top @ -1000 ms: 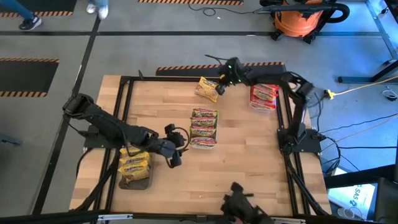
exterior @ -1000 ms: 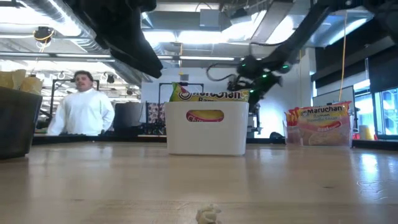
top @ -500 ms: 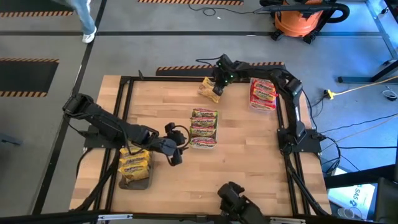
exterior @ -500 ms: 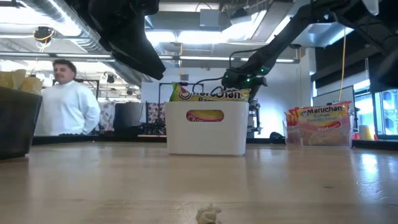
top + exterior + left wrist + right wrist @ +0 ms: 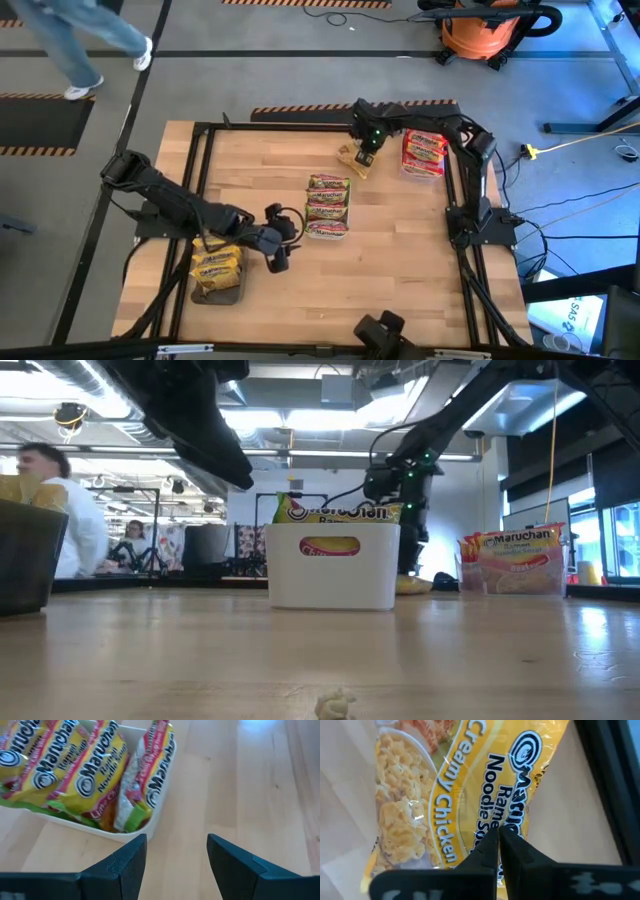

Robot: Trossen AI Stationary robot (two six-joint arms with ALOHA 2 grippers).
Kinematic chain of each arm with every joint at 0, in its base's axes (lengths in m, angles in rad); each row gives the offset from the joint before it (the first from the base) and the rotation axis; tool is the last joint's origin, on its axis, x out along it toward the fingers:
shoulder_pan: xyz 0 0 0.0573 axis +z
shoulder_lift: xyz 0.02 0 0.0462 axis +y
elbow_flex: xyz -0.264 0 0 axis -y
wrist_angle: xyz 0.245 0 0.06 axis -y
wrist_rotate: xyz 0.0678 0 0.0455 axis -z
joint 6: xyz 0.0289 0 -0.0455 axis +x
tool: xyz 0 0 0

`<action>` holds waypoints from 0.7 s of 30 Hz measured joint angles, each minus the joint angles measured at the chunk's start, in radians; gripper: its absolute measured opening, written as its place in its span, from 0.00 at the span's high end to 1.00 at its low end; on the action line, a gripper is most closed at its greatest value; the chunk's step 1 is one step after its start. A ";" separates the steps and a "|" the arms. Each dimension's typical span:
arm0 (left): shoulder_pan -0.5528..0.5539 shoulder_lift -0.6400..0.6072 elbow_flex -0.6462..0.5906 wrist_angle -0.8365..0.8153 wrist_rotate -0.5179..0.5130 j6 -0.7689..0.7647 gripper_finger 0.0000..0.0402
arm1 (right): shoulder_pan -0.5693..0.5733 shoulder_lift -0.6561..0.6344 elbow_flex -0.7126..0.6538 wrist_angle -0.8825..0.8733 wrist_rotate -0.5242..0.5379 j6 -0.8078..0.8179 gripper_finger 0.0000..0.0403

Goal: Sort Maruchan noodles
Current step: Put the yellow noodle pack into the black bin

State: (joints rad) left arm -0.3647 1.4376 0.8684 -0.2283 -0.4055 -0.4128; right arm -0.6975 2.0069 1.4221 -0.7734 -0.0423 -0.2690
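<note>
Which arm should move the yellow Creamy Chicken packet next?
Right: its hand is already shut on the yellow crinkly Creamy Chicken packet at the far edge. The left hand hangs open near the white tray.

Left dark two-finger gripper (image 5: 280, 255) hovers well above mid-table, fingers (image 5: 125, 862) spread apart. Right dark two-finger gripper (image 5: 362, 157) reaches across the far edge, fingertips (image 5: 497, 842) pressed together.

The yellow crinkly Creamy Chicken packet (image 5: 470, 795) is cut by the right wrist picture's edges, and the dark fingers (image 5: 492, 852) cover part of its print. From the low camera, the white rectangular tray (image 5: 333, 565) hides most of its packets.
</note>
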 joint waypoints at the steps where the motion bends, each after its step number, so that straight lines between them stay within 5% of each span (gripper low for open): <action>1: -0.005 0.000 0.000 -0.002 0.000 -0.002 0.50 | 0.005 -0.010 -0.019 0.006 0.006 0.004 1.00; 12: -0.045 0.000 0.000 -0.003 0.000 -0.004 0.50 | 0.093 -0.175 -0.230 -0.006 0.078 0.104 1.00; 21: -0.068 0.000 0.000 -0.006 0.001 -0.024 0.50 | 0.275 -0.308 -0.423 0.033 0.102 0.219 1.00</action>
State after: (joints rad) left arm -0.4325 1.4376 0.8684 -0.2339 -0.4047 -0.4370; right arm -0.4228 1.6990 0.9995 -0.7409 0.0592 -0.0498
